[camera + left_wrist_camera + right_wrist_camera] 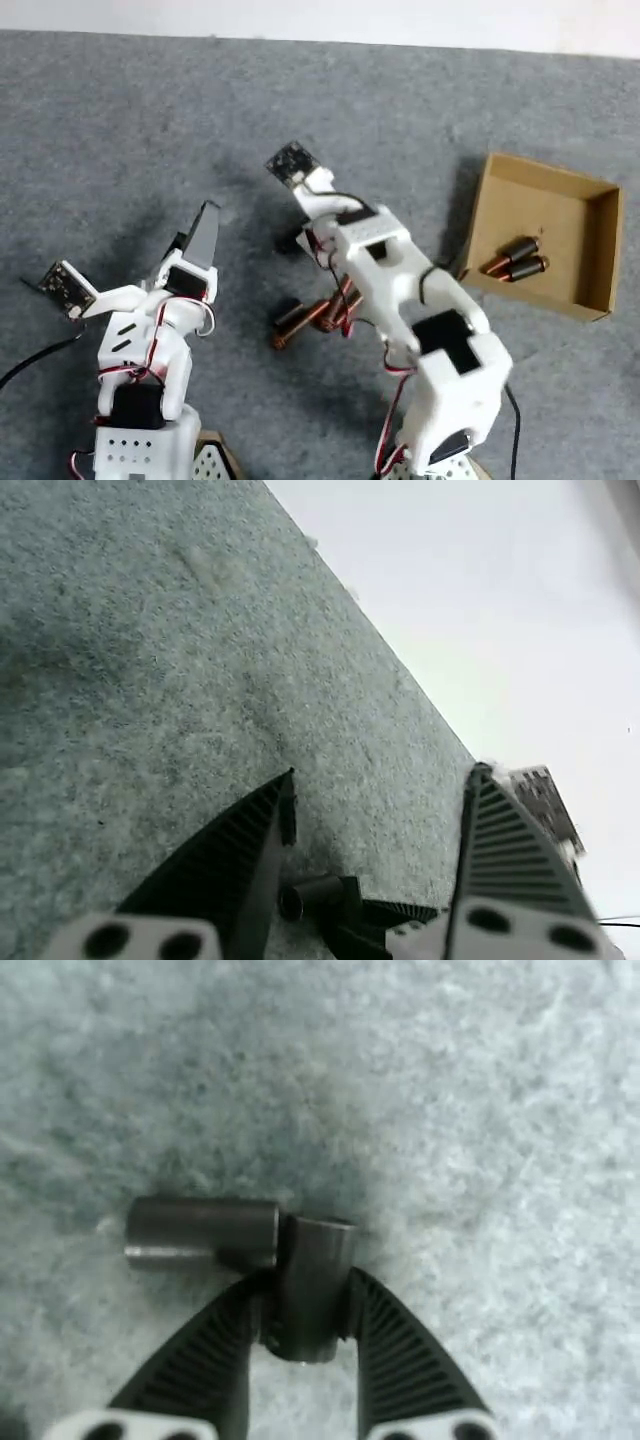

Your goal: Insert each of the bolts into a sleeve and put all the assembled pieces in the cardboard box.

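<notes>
Near the mat [120, 120] middle | right gripper [308, 1282] pinches a dark sleeve [318, 1248], second sleeve [200, 1230] touching it | bolts [305, 318] at its 6 o'clock | cardboard box [600, 250] at 3 o'clock | left gripper [384, 773] spread wide

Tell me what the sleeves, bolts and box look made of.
sleeves: dark grey metal, probably steel; dull sheen with a pale highlight along the side.
bolts: copper-coloured metal, possibly plated; slightly glossy.
box: plain brown cardboard, matte, with thin folded walls.
</notes>
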Controlling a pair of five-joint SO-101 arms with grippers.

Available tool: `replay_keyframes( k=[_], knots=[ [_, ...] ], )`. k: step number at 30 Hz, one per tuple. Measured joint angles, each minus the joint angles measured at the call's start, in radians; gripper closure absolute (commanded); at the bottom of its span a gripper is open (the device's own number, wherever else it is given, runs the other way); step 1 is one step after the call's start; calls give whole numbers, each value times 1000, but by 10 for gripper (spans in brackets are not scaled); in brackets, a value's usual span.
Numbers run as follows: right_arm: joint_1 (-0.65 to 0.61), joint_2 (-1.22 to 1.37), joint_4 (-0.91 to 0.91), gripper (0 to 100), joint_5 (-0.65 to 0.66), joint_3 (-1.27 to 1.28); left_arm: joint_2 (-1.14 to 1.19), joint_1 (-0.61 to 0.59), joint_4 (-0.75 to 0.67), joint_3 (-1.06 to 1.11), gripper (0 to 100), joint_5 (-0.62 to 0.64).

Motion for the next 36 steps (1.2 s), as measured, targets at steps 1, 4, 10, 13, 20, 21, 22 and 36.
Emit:
replay_keyframes(
  k=[1,4,10,13,20,21,22,36],
  knots=[
    [2,-38,-29,994,0,54,0,0,0,0,748,0],
    [18,-172,-123,994,-46,218,0,0,0,0,748,0],
    [86,-471,-282,994,-149,499,0,0,0,0,748,0],
    [107,-588,-302,994,-155,592,0,0,0,0,748,0],
    [146,-775,-311,994,-160,744,0,0,0,0,748,0],
    [152,-795,-311,994,-161,760,0,0,0,0,748,0],
    [155,-816,-311,994,-161,778,0,0,0,0,748,0],
    [255,-1172,-311,994,-164,1030,0,0,0,3,748,-21]
  ],
)
